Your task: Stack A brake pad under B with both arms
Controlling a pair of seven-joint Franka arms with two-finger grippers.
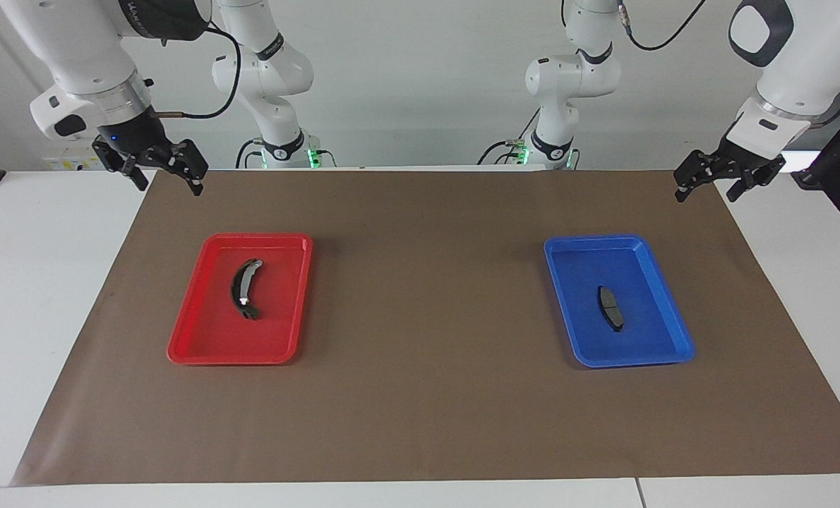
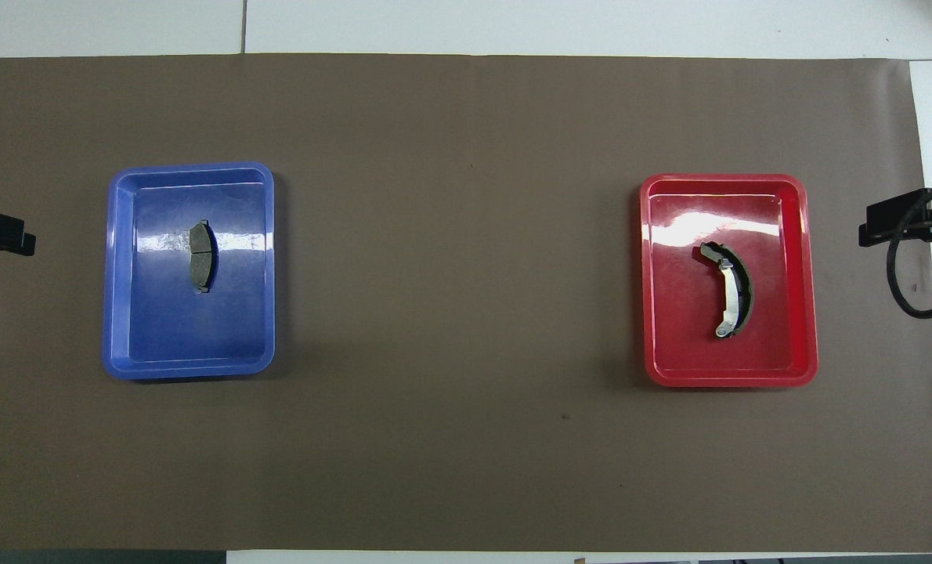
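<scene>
A robotics lab: two white arms (image 1: 272, 77) bolted at a paper-covered table (image 1: 427, 423) against bare walls.

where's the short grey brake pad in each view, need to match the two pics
Facing view: the short grey brake pad lies in the blue tray, right of centre.
Overhead view: the same pad lies in the blue tray, left of centre.
Shared landmark: the blue tray, at the left arm's end of the brown mat.
</scene>
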